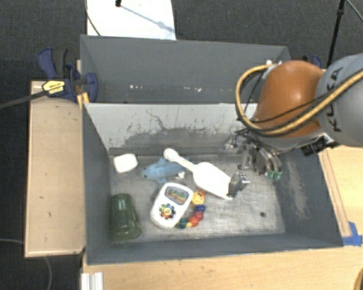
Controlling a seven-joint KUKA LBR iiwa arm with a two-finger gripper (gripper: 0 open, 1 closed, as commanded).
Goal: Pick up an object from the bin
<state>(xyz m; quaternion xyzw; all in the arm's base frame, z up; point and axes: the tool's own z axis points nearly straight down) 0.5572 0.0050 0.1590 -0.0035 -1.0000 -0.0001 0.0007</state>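
Observation:
My gripper (pixel 237 183) hangs low over the bin floor, right of centre, its tip at the right end of a white plastic scoop (pixel 207 177). The scoop lies flat, with its round-ended handle pointing up and left. Whether the tip touches the scoop I cannot tell. Just below the scoop's left part lies a white toy phone (pixel 170 205) with a coloured screen, and a bunch of red, yellow and blue beads (pixel 195 212) on its right side. A light blue soft toy (pixel 160 171) lies left of the scoop's handle.
A small white block (pixel 125 162) rests near the bin's left wall. A dark green cup (pixel 123 217) lies in the front left corner. The orange-covered wrist and its cables stand above the bin's right half. Bare floor lies right of the gripper.

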